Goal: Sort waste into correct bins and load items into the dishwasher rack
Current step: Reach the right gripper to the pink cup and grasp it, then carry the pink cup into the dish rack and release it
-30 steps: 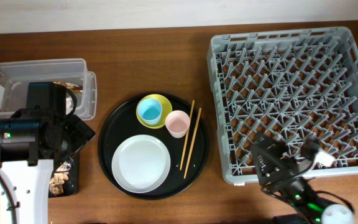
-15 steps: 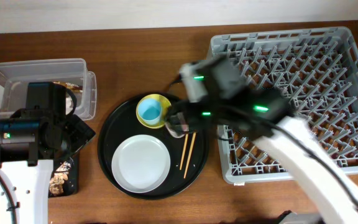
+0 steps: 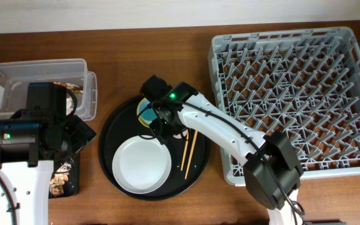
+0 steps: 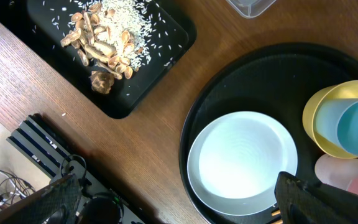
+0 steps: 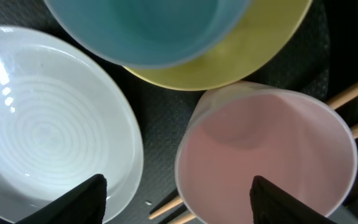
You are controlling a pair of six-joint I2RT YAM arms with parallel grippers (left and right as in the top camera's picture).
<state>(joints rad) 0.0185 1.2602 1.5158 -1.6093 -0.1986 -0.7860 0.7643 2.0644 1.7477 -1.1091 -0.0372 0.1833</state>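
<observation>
The pink cup (image 5: 266, 162) stands mouth-up on the round black tray (image 5: 160, 124) in the middle of the counter, nearer its front edge, with the yellow bowl (image 5: 253, 62) and the blue cup (image 5: 148, 25) nested in it just behind. The grey plate (image 5: 48, 130) is to its left and the chopsticks (image 5: 353, 93) run along its right. The right fingers (image 5: 176, 186) hang directly over it, spread wide and holding nothing. One finger sits above the gap toward the plate and the other above the cup's open mouth, so the near wall of the cup lies between them. The cup looks like thin moulded plastic: light, stiff enough not to buckle, smooth and probably slippery, and easy to tip because it is empty. A pinch across the rim, one finger inside and one outside, seems the surest hold, since closing around the whole body would risk nudging the bowl or the chopsticks. A gentle squeeze should do, because it is not fragile. The dishwasher rack (image 3: 292, 94) fills the right end of the counter, its pegs ready to take the cup upside down. The left fingers (image 4: 176, 183) are also wide and empty, held above the counter's left side near the black tray of scraps (image 4: 114, 43).
</observation>
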